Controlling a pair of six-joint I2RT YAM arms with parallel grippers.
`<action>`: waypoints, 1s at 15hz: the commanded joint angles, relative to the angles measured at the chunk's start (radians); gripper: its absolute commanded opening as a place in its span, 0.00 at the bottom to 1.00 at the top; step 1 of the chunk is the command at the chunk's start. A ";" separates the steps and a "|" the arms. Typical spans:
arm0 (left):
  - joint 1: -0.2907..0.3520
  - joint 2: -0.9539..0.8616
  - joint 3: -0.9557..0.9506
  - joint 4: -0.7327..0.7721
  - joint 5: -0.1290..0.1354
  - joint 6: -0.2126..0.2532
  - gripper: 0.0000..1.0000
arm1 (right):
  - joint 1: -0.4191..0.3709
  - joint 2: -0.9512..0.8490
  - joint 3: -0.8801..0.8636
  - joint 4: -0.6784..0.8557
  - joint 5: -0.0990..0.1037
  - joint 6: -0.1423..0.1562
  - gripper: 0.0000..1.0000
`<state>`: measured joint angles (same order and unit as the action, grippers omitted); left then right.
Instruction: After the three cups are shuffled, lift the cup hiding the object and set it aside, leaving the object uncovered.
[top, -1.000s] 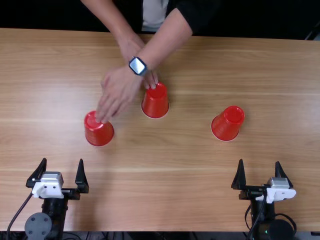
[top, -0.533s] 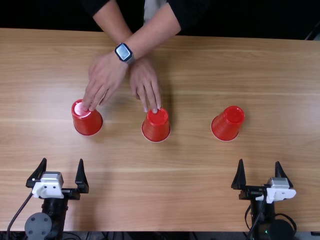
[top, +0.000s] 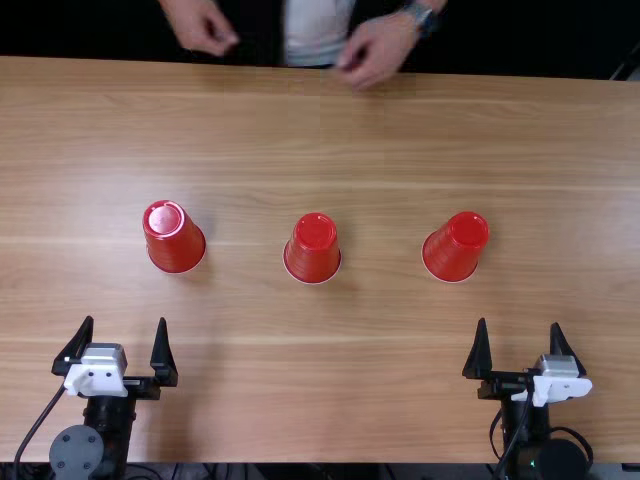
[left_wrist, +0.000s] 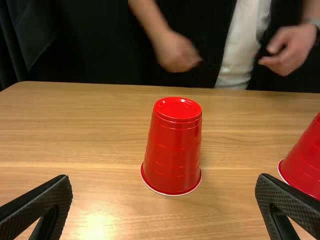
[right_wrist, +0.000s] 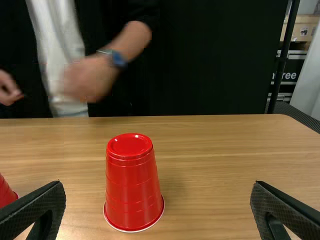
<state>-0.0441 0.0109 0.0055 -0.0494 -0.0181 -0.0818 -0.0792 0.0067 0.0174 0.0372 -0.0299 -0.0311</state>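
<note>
The person's hands (top: 375, 55) have left the three cups (top: 312, 248) for the frame's top edge, so shuffling looks over; both jaws stand wide open, empty.

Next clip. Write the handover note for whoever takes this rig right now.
Left hand: open, empty, at the table's near edge. Right hand: the same.
Three cups stand upside down in a row: left cup, middle cup, right cup. Person's hands are off them, at the far edge.
Done: nothing lifted.
Left: choose a cup, lift it, set it aside. Which one cannot be told from here.
</note>
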 joint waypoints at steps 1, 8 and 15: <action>0.009 -0.011 -0.006 -0.032 0.000 0.006 1.00 | -0.004 -0.007 -0.007 0.002 0.000 0.002 1.00; 0.009 -0.011 -0.006 -0.032 0.003 0.005 1.00 | -0.004 -0.007 -0.010 0.004 -0.003 0.000 1.00; 0.009 -0.006 0.183 -0.107 0.000 0.091 1.00 | -0.010 -0.007 0.104 -0.011 0.012 -0.004 1.00</action>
<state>-0.0441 0.0132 0.1219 -0.1692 -0.0189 -0.0269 -0.0795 0.0063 0.0643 0.0200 -0.0288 -0.0322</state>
